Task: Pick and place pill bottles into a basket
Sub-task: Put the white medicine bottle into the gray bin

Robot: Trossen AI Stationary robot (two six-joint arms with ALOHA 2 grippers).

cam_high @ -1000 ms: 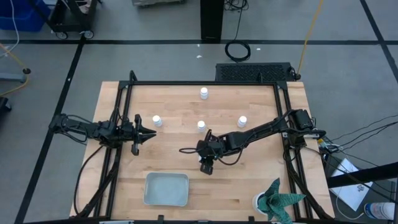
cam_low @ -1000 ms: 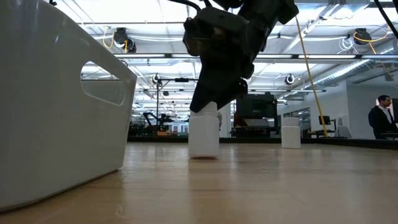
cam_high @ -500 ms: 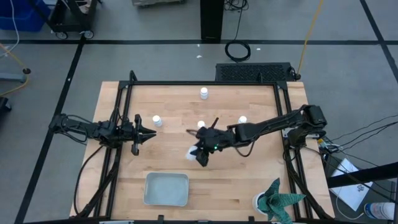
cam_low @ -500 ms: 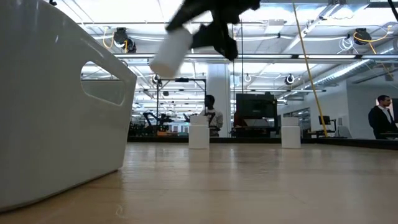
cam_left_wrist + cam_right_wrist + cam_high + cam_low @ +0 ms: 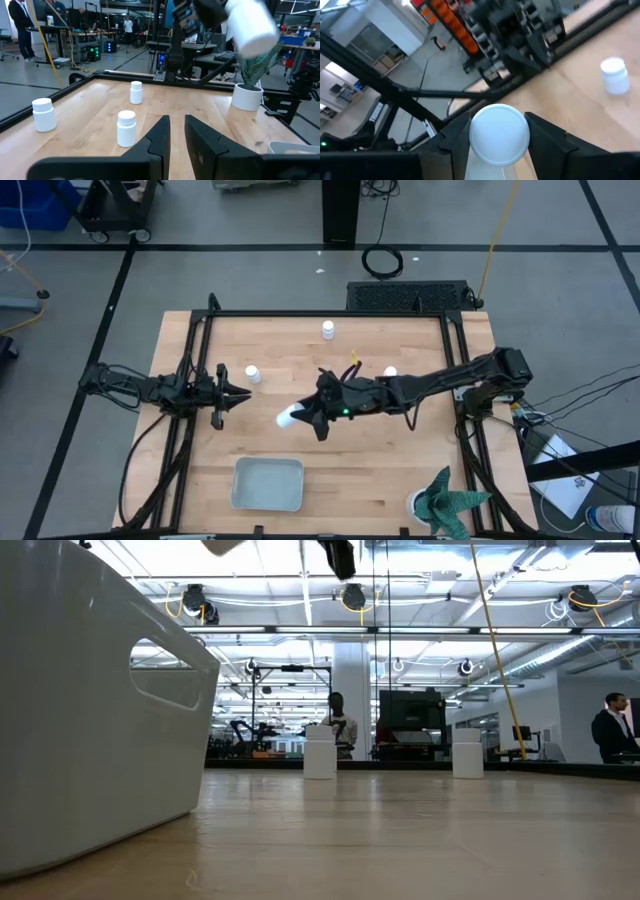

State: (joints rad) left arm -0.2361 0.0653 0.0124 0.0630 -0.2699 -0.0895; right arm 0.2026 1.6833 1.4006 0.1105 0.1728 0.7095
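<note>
My right gripper (image 5: 305, 417) hangs above the middle of the table (image 5: 420, 470), fingers clamped on a pill bottle (image 5: 288, 418) that lies nearly level in the air, pointing left toward my other arm. In my right wrist view its white cap (image 5: 500, 133) sits snug between my two dark fingers (image 5: 547, 137). The basket (image 5: 268, 484) lies on the near side of the table, a little left of and nearer than the bottle I hold. Four more bottles stand on the wood: one at the far edge (image 5: 328, 329), one toward the left (image 5: 253, 374), one near the middle, one toward the right (image 5: 389, 374) (partly behind my arm). My left gripper (image 5: 238, 393) waits at the table's left side, its fingers slightly parted and holding nothing.
</note>
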